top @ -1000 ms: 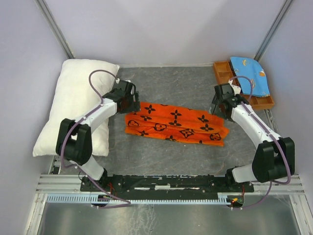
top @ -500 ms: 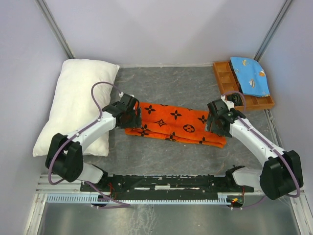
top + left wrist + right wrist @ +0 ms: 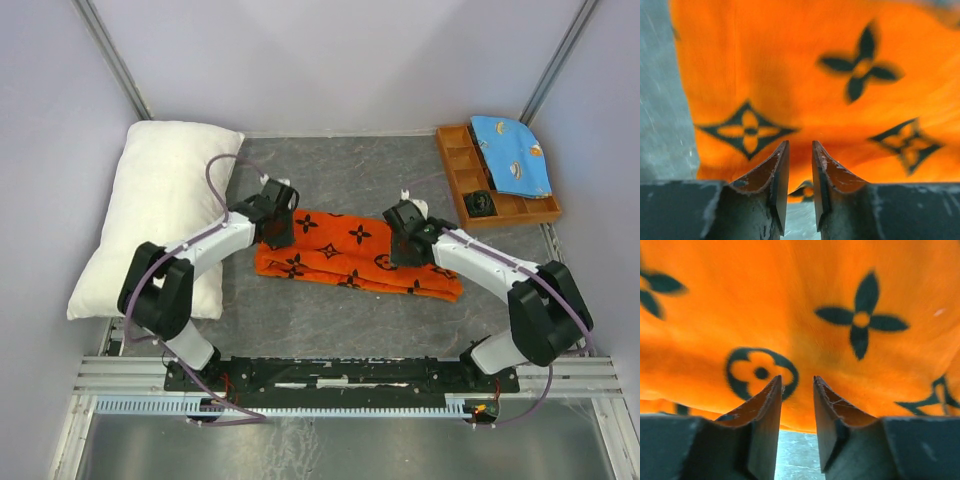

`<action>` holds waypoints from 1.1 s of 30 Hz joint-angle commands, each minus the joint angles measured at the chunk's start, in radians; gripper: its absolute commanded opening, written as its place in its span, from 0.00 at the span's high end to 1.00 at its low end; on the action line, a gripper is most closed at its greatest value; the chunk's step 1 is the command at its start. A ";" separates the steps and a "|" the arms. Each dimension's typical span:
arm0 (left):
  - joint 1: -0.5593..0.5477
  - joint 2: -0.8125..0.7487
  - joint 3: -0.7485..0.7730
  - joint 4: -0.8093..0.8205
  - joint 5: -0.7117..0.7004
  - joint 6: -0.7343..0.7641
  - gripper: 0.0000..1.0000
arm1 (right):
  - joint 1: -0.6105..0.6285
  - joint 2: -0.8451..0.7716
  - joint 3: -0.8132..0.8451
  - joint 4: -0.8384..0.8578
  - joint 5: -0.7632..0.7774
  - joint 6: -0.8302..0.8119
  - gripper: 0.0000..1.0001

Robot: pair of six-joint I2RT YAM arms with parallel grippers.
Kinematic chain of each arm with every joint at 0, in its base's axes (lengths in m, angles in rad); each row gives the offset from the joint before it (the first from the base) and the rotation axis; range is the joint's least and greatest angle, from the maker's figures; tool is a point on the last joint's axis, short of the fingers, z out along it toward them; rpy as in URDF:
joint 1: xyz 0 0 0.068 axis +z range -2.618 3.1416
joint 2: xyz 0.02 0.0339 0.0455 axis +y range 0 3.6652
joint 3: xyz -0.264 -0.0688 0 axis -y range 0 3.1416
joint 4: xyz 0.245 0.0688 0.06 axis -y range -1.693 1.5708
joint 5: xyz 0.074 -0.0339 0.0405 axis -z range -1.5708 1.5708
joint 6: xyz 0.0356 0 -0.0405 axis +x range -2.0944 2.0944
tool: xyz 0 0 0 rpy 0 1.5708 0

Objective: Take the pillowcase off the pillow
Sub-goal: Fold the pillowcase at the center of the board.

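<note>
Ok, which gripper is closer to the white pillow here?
Left. The left gripper sits over the left end of the pillowcase, just right of the pillow. The right gripper is farther right, over the cloth's right half.

Pale walls [image 3: 330,60] enclose a mottled grey tabletop [image 3: 340,170].

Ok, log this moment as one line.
pillowcase: off pillow, folded on table | left claw: over pillowcase, slightly open, empty | right claw: same
</note>
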State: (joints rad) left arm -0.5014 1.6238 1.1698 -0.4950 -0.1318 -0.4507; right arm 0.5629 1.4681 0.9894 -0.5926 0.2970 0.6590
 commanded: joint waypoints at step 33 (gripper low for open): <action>0.084 -0.219 -0.450 0.140 0.038 -0.193 0.97 | -0.373 -0.208 -0.341 0.136 -0.312 0.073 0.95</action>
State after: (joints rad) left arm -0.4332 1.4208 0.7105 -0.3641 -0.0494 -0.6052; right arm 0.1921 1.2358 0.5797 -0.4973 0.0315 0.7284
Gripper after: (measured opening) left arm 0.035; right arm 0.066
